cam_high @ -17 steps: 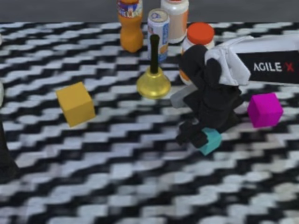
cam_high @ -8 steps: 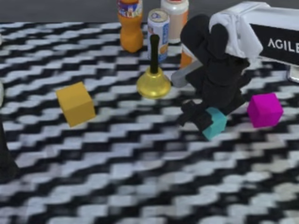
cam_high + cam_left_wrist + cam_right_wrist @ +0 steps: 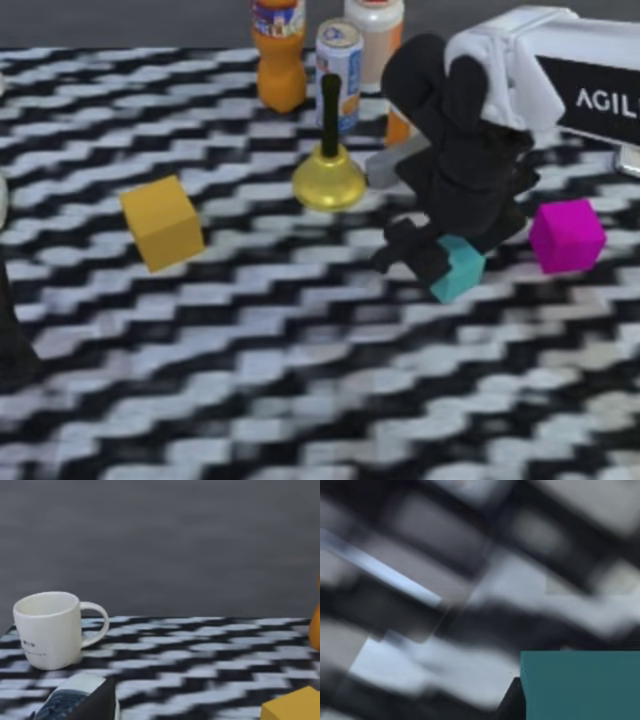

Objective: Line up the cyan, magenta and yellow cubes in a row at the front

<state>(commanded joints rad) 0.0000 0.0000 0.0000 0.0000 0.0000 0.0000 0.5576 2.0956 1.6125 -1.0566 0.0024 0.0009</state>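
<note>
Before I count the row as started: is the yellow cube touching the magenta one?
No, the yellow cube sits far left, the magenta cube far right.

My right arm reaches in from the surface's right edge, its white forearm near the far right corner and the black wrist bent steeply down toward the middle right of the surface. My right gripper (image 3: 440, 262) has its fingers clamped on the cyan cube (image 3: 460, 267). My left arm sits parked at the left edge, only a dark part showing.
</note>
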